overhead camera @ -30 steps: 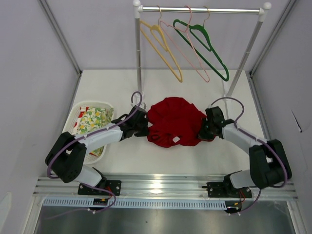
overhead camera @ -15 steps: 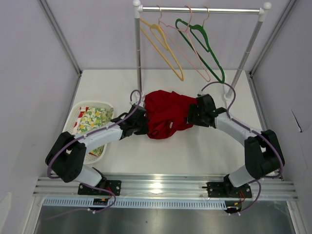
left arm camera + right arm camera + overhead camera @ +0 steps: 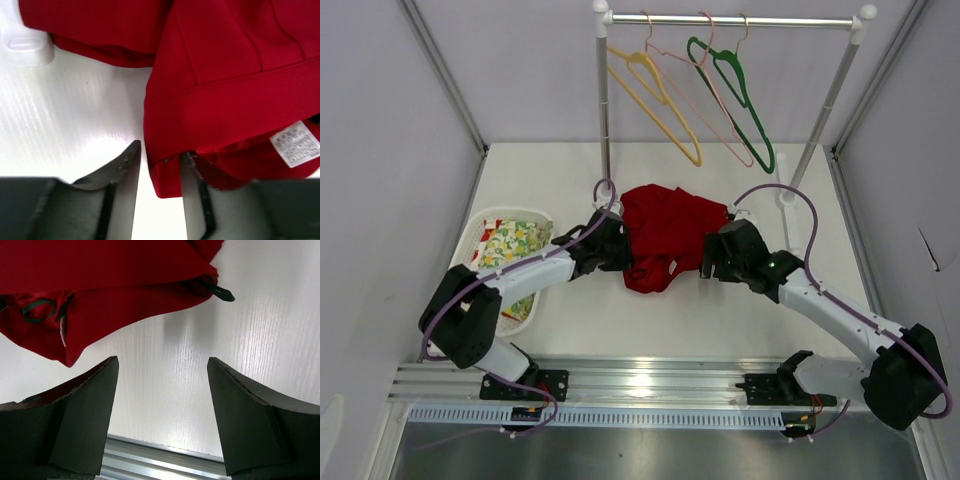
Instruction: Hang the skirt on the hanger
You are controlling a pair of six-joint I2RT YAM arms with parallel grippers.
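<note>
Both claws are open. The left gripper (image 3: 160,150) has its fingers apart, with a hem corner of the skirt (image 3: 225,75) lying loose between them. The right gripper (image 3: 161,360) gapes wide over the bare table (image 3: 165,405), with the cloth just ahead of it and to its left. The skirt lies bunched and folded between the two claws, and the hanger (image 3: 700,103) hangs well beyond both, up on the rail (image 3: 740,19). Nothing is held, so the likely trouble is a grasp that catches several folded layers, or only the hem tip. That would lift a wad whose waist will not open over the hanger, and a thin pinch could slip free while rising.
</note>
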